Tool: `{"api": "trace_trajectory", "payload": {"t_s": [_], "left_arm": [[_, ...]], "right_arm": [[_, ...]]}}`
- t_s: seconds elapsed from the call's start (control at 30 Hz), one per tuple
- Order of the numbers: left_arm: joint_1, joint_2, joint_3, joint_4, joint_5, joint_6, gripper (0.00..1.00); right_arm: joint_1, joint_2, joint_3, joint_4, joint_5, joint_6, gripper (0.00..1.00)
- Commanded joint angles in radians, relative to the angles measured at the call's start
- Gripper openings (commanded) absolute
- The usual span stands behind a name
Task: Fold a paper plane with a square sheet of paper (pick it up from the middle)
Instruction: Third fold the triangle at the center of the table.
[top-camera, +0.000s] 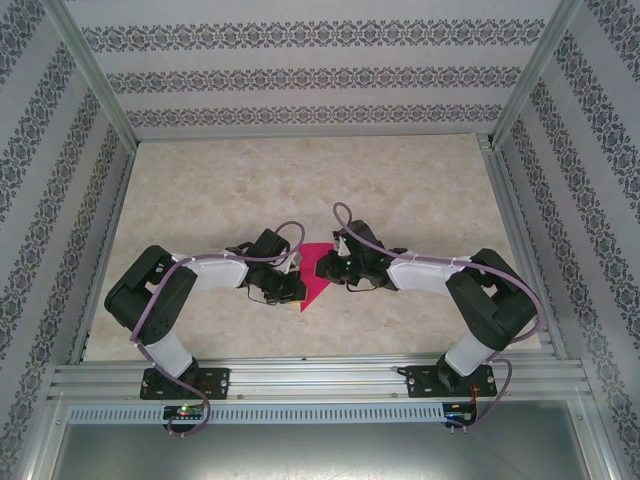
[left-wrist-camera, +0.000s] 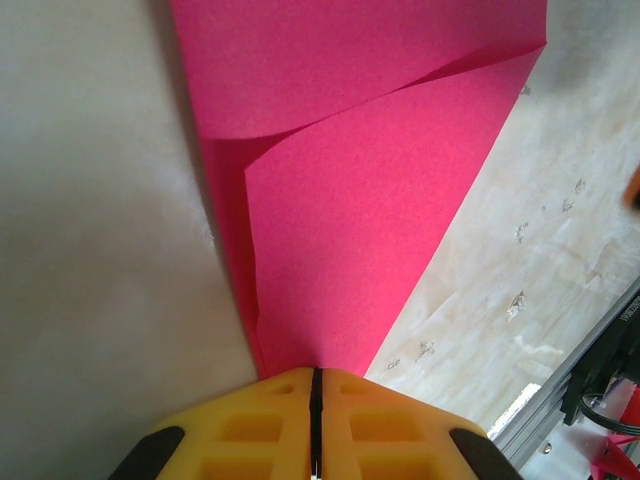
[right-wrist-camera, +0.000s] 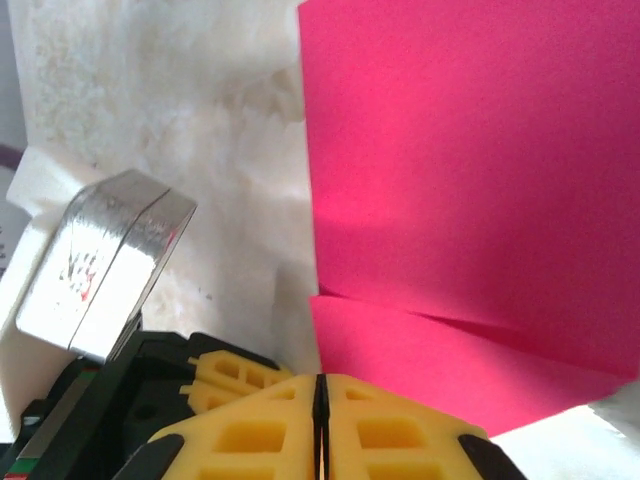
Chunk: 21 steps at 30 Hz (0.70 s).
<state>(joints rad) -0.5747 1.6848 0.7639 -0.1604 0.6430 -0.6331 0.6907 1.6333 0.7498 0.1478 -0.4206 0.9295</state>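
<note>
The square sheet of paper (top-camera: 318, 272), magenta-pink and folded into overlapping layers, sits mid-table between both grippers, tapering to a point toward the near edge. My left gripper (top-camera: 297, 285) is at its left side. In the left wrist view the yellow jaws (left-wrist-camera: 315, 372) are shut with the narrow end of the paper (left-wrist-camera: 350, 200) running into their tips. My right gripper (top-camera: 334, 268) is at the paper's right side. Its jaws (right-wrist-camera: 320, 378) are shut at the corner of a lower flap of the paper (right-wrist-camera: 460, 180).
The left gripper's yellow fingers (right-wrist-camera: 232, 380) and its silver wrist camera (right-wrist-camera: 105, 265) sit close beside the right jaws. A metal rail (top-camera: 320, 378) borders the near table edge, and patterned walls enclose the marbled table (top-camera: 300, 180).
</note>
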Motion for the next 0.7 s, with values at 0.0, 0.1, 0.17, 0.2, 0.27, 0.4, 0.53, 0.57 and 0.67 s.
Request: {"api": "trace_trajectory", "payload": {"t_s": [0.0,0.1,0.17,0.2,0.27,0.4,0.53,0.57,0.67], "left_arm": [[0.007,0.036,-0.001,-0.082,-0.078,0.033,0.1],[0.007,0.033,0.004,-0.097,-0.095,0.039,0.09],[0.007,0.032,0.006,-0.118,-0.118,0.043,0.08],[0.007,0.034,0.005,-0.124,-0.128,0.044,0.07],[0.007,0.035,0.001,-0.131,-0.14,0.046,0.05],[0.007,0.034,-0.011,-0.146,-0.172,0.052,0.04],[0.007,0.039,-0.011,-0.172,-0.2,0.07,0.02],[0.007,0.039,-0.012,-0.177,-0.208,0.072,0.01],[0.006,0.038,-0.013,-0.183,-0.215,0.078,0.01]], "right_arm": [[0.025,0.05,-0.019,0.069,-0.016,0.038,0.09],[0.019,0.095,-0.041,0.112,0.0,0.057,0.08],[0.013,0.125,-0.059,0.151,0.001,0.064,0.08],[0.007,0.142,-0.065,0.16,-0.001,0.071,0.08],[0.002,0.162,-0.085,0.195,0.004,0.076,0.07],[-0.027,0.176,-0.109,0.216,0.01,0.072,0.08],[-0.064,0.155,-0.11,0.214,-0.004,0.057,0.09],[-0.074,0.147,-0.107,0.209,-0.004,0.043,0.09],[-0.12,0.143,-0.102,0.197,-0.008,0.022,0.09]]}}
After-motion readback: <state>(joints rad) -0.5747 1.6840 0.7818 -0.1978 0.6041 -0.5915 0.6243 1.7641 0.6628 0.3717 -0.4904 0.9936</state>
